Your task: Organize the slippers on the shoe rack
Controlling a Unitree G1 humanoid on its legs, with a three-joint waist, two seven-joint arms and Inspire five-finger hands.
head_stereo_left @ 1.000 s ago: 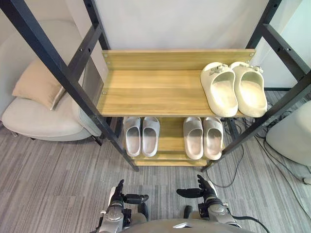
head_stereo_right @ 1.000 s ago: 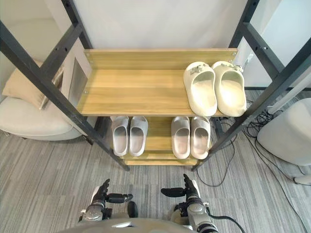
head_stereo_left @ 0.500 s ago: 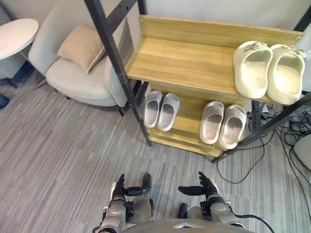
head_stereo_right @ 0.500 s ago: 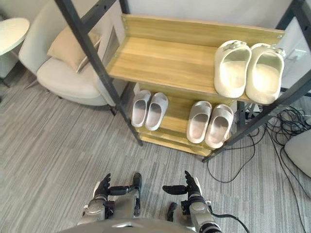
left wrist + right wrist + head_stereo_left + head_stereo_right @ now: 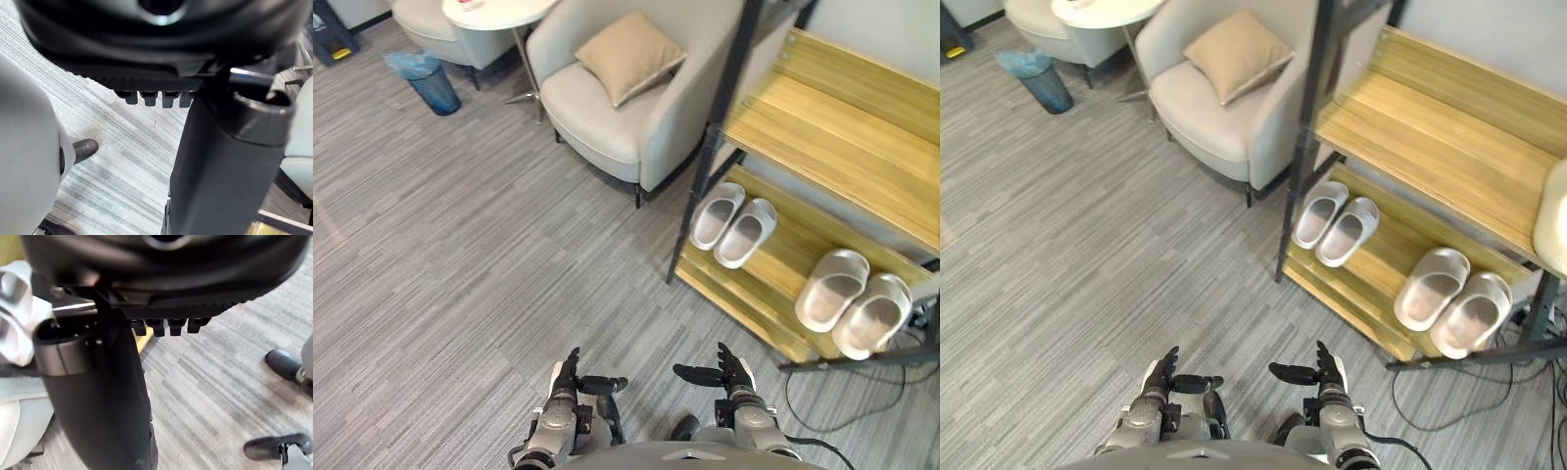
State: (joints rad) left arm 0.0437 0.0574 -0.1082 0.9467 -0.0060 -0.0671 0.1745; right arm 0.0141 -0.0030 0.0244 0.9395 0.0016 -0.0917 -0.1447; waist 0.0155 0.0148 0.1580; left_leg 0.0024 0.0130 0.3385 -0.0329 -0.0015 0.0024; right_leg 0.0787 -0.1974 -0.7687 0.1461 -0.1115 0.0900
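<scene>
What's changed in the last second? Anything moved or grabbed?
The head camera swung to the robot's left, so the shoe rack now sits at the view's right, beside an armchair. Nothing was grabbed. The left grey slipper pair and right grey slipper pair stay on the lower shelf; left hand and right hand stay open and empty.

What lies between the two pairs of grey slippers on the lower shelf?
Only bare wood of the lower shelf; the left pair and the right pair stand apart, as the left eye view shows.
</scene>
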